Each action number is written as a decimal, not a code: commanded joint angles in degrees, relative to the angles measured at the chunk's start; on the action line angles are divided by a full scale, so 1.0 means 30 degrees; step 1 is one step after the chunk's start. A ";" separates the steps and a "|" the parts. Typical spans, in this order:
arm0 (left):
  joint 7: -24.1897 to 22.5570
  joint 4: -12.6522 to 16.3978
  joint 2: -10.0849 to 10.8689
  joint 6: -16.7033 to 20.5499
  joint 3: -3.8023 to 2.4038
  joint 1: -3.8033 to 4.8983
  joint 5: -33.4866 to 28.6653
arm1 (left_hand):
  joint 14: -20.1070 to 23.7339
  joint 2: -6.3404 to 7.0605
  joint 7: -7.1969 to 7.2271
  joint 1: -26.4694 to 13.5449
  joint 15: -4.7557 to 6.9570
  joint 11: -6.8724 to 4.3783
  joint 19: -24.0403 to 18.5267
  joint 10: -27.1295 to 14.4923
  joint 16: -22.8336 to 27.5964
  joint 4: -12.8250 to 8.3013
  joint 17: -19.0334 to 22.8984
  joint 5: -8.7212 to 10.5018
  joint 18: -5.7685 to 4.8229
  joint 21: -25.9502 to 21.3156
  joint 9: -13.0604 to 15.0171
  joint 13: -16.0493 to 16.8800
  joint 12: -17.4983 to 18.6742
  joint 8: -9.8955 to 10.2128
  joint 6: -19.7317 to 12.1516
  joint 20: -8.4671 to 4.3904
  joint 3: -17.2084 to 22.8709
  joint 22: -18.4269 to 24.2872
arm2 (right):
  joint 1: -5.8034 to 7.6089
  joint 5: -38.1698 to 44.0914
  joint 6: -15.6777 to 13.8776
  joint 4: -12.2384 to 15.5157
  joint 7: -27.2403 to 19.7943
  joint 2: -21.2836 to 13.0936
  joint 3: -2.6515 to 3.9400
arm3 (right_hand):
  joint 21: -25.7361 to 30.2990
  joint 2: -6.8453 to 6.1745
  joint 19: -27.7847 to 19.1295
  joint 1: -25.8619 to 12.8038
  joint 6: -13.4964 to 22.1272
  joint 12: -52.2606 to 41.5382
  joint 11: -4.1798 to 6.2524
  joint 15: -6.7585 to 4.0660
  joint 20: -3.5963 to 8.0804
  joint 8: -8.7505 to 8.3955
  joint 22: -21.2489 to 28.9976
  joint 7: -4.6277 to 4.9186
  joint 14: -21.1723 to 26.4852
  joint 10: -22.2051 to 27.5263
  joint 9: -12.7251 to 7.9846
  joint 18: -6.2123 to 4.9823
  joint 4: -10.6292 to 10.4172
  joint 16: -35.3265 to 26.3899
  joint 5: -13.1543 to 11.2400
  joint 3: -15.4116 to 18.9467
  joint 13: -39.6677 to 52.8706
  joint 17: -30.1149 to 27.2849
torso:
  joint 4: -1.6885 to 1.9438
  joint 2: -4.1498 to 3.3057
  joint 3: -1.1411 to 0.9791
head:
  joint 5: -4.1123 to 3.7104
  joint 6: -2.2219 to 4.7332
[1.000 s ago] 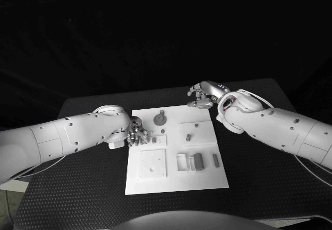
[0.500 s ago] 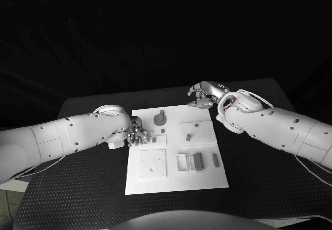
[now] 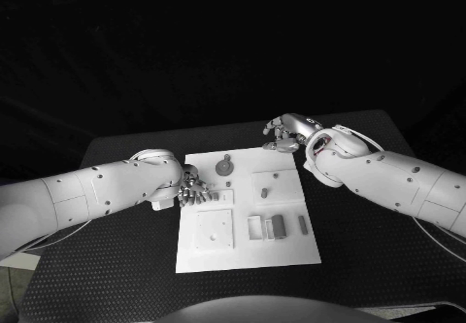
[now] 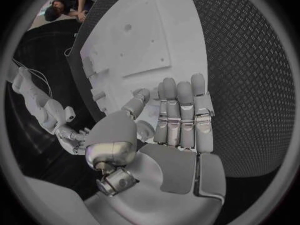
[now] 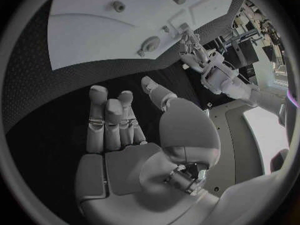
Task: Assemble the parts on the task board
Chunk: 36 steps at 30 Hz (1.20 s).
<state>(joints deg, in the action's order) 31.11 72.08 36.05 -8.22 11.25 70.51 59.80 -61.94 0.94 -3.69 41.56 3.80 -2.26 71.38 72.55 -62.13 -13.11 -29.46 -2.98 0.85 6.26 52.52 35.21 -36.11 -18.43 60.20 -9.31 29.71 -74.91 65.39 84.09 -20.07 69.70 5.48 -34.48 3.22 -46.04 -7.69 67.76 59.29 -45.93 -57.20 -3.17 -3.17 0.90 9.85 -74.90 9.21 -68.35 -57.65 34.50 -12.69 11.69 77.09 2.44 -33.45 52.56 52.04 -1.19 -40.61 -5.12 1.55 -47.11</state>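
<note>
Black textured table (image 3: pixel 116 269) carries the white rectangular task board (image 3: pixel 248 256) at its middle. Left white arm's silver hand (image 3: pixel 192 191) sits at the board's left edge, fingers straight and close together, thumb apart, nothing held; left wrist view shows the same hand (image 4: pixel 178 122) empty above the board's left edge. Right white arm's silver hand (image 3: pixel 287 134) hovers just past the board's far right corner, fingers loosely curled, nothing in it; right wrist view shows that hand (image 5: pixel 119 122) empty. Small grey parts on the board: round disc piece (image 3: pixel 224 167) far centre, short peg (image 3: pixel 264 193) on a raised square, dark block (image 3: pixel 279 226) and thin bar (image 3: pixel 303 225) near the right edge.
</note>
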 commanded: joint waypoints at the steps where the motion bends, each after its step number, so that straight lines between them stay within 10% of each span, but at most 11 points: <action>1: 0.0130 -0.0053 -0.0049 0.0047 0.0144 -0.0217 -0.0091 | 0.0130 -0.0037 -0.0089 -0.0215 0.0015 0.0067 -0.0027 -0.0090 -0.0067 0.0047 0.0027 0.0071 0.0161 -0.0038 -0.0017 0.0019 -0.0004 0.0123 -0.0180 -0.0027 -0.0104 -0.0376 | -0.0009 0.0006 0.0282 -0.0004 -0.0029 0.0012 0.0005 | 0.0082 0.0089 0.0031 -0.0095 0.0008 -0.0044 0.0013 -0.0012 0.0167 -0.0080 -0.0344 0.0161 -0.0136 0.0114 -0.0031 -0.0771 -0.0060 -0.0089 0.0112 0.0041 -0.0024 0.0022 | -0.0003 -0.0002 0.0002 | -0.0002 0.0007; 31: -0.0121 0.0213 0.0518 0.1666 -0.0039 -0.0204 -0.0298 | 0.0045 0.0083 -0.0012 -0.0240 0.0080 -0.0006 0.0092 -0.0003 -0.0180 0.0080 0.0022 0.0069 0.0191 -0.0001 0.0095 0.0092 -0.0100 0.0095 -0.0009 -0.0080 -0.0060 -0.0402 | -0.0046 0.0006 0.0275 -0.0189 -0.0033 -0.0013 0.0005 | 0.0089 0.0083 0.0025 -0.0081 0.0019 -0.0051 0.0009 -0.0008 0.0166 -0.0086 -0.0345 0.0165 -0.0130 0.0123 -0.0037 -0.0771 -0.0049 -0.0098 0.0112 0.0035 -0.0042 0.0022 | -0.0004 0.0001 -0.0001 | -0.0016 0.0055; 36: -0.0318 0.0264 0.0742 0.1748 -0.0642 -0.0203 -0.0968 | 0.0061 0.0327 -0.0017 -0.0311 0.0086 -0.0002 0.0086 -0.0028 -0.0177 0.0103 0.0039 0.0071 0.0182 -0.0013 0.0113 0.0093 -0.0089 0.0127 -0.0029 -0.0082 -0.0090 -0.0394 | -0.0047 0.0008 0.0269 -0.0184 -0.0033 -0.0028 0.0005 | 0.0090 0.0081 0.0024 -0.0081 0.0020 -0.0052 0.0009 -0.0007 0.0166 -0.0086 -0.0346 0.0166 -0.0129 0.0123 -0.0038 -0.0771 -0.0048 -0.0099 0.0112 0.0035 -0.0045 0.0022 | 0.0011 0.0011 -0.0004 | -0.0032 0.0105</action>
<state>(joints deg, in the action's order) 30.58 72.68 38.23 -3.73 9.28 69.84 58.63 -61.94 1.65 -3.71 40.44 3.80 -2.16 71.37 72.46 -62.35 -12.97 -29.41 -2.99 0.85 6.26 52.82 35.45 -36.11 -17.74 59.79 -9.30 29.57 -74.94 65.27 84.08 -19.76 69.10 5.51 -34.54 3.21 -46.04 -7.69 67.78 59.29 -45.85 -57.18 -3.17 -3.17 1.13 9.85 -74.90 9.28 -68.35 -57.65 34.45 -12.68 11.69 77.09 2.44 -33.45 52.52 52.03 -1.18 -40.58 -5.12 1.49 -46.85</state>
